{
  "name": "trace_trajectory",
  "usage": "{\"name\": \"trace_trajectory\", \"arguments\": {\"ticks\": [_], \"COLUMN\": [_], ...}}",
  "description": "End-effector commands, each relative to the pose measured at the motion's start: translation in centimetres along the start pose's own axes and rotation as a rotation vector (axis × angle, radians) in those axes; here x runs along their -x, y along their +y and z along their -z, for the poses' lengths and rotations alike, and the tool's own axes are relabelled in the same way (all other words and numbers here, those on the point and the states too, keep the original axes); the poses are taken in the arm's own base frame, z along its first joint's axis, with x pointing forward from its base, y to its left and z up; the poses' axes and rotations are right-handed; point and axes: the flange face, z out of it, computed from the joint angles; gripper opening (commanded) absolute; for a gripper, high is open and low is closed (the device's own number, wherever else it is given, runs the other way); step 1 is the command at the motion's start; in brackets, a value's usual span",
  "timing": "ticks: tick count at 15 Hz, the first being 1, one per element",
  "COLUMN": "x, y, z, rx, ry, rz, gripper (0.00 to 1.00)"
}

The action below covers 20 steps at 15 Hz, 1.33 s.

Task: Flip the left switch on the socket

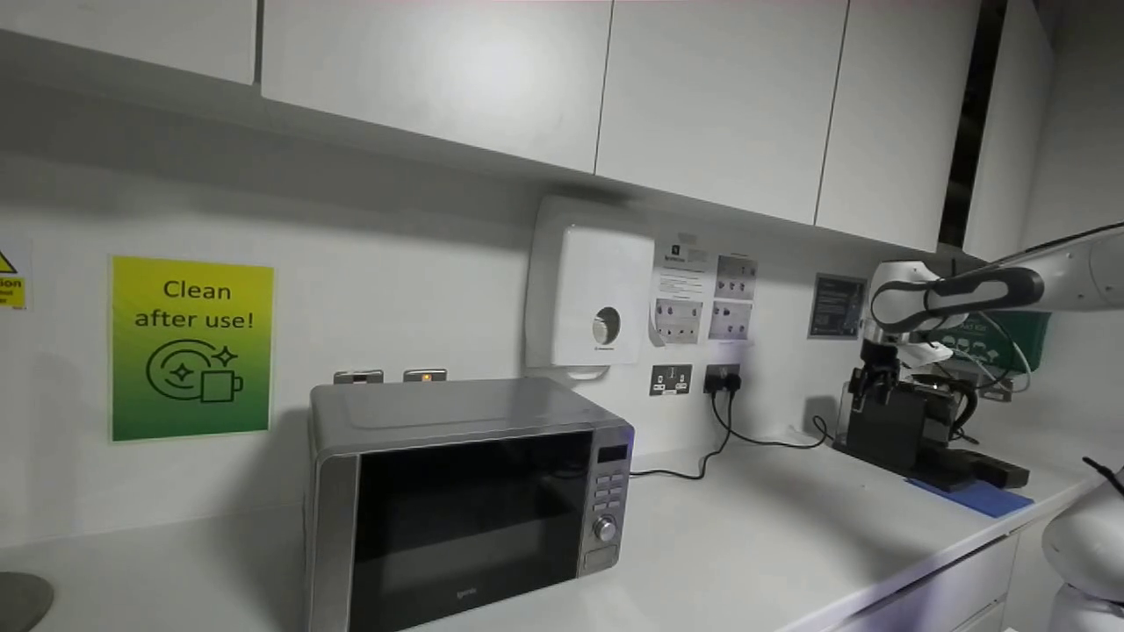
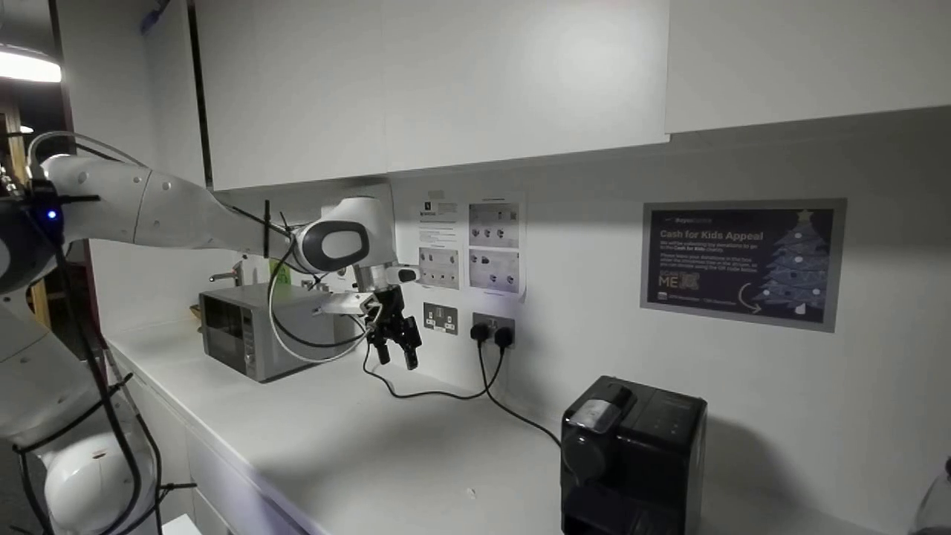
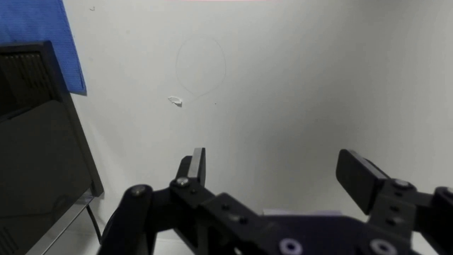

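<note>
Two dark sockets sit on the back wall in both exterior views. The socket without plugs has small white parts; beside it, a socket with two black plugs has cables hanging down. Which of them the task means cannot be told, and the left switch is too small to make out. My gripper points downward above the counter, apart from both sockets. In the wrist view the gripper is open, its fingers spread wide with only bare white surface behind the gap. Neither socket shows in that view.
A coffee machine stands on the counter, with a blue cloth under its front edge. Further along is a microwave. Black cables run over the counter by the wall. Cupboards overhang from above.
</note>
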Motion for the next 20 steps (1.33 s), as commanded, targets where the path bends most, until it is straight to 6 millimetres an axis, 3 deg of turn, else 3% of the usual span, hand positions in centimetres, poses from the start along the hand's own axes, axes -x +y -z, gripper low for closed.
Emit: {"name": "trace_trajectory", "arguments": {"ticks": [1,7,13,15,16,20], "x": [-3.2,-8.1,-11.5,-12.4,-12.8,-13.9], "y": [-0.9,-2.2,-2.5,-2.3,-2.2,-1.9], "z": [-1.4,-3.5,-3.5,-2.9,-2.6,-2.1], "rx": [-0.034,-0.067,-0.058,-0.057,-0.060,-0.053], "ry": [0.034,0.129,0.187,0.219,0.233,0.238], "rz": [-0.057,-0.035,0.054,0.075,0.078,0.057], "gripper": [1.00,1.00,1.00,0.86,0.68,0.38]}}
